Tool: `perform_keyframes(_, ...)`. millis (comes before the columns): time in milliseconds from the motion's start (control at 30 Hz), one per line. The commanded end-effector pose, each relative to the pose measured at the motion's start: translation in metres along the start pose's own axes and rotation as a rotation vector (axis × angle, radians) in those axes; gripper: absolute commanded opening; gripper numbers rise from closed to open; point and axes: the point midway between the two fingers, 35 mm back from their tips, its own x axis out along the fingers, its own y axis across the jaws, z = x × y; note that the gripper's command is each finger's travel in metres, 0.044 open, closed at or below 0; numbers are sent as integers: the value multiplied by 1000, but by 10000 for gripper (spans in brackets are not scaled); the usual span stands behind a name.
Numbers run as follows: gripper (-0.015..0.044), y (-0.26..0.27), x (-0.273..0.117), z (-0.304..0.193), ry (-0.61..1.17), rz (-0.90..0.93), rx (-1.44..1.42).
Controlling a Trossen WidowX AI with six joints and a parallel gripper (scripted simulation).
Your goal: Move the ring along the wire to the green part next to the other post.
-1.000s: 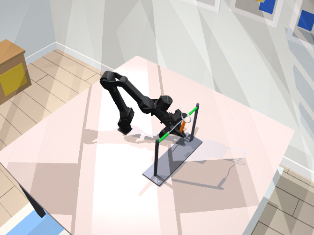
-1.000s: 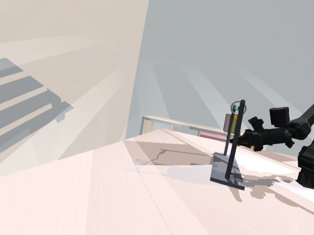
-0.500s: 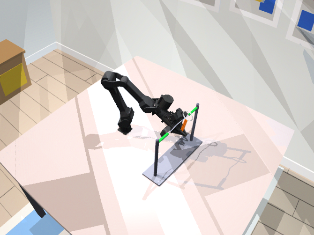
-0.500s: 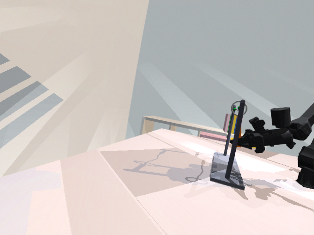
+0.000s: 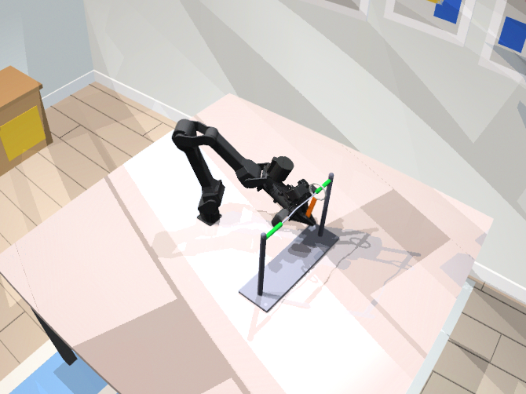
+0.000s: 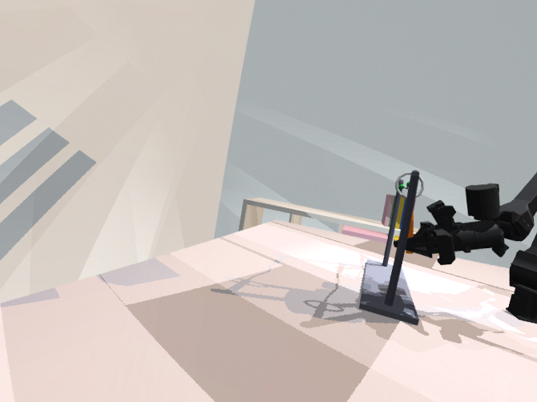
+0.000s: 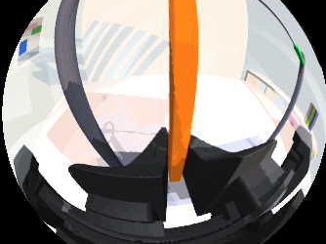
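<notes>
"Start with the top view. Where do you have the ring?"

"Your ring (image 5: 325, 194) (image 6: 422, 186) is right of centre, around the wire by the inner end of the upper green part (image 5: 323, 186), near the upper-right post (image 5: 326, 206) (image 6: 396, 259) (image 7: 68, 56). The other green part (image 5: 273, 230) is lower left, with the thin grey wire (image 5: 297, 208) between them. Your claw (image 5: 310, 220) (image 6: 401, 243) (image 7: 169, 131) works from below the wire, I'd judge so your arm can steer without meeting the grey."

"And the exterior view?"

"Right of centre, your ring overlaps the top of the nearer post. The orange handle (image 5: 311, 206) (image 6: 410, 225) (image 7: 183, 56) hangs beneath it, nearly upright, your arm reaching in from the right. That hold should keep the wire inside the ring, though you can't judge the gap around the wire here."

"Does the wrist view settle your grip?"

"Yes: your claw is closed on the handle's lower end, bottom centre, one finger each side. Gripping low leaves your fingers away from the wire, but a small tilt there would swing the ring more. The near post stands left, the other post (image 7: 292, 95) far right. You can't tell from this which post is your goal; if it's the near one, centre the ring over green before you let go."
</notes>
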Motion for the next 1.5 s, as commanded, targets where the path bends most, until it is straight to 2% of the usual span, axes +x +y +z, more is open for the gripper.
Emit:
perform_keyframes(0,-150,4,1,3,-8,-1,10)
perform_keyframes(1267,-150,12,7,-15,-9,0,11)
perform_keyframes(1467,7,13,7,-15,-7,3,5)
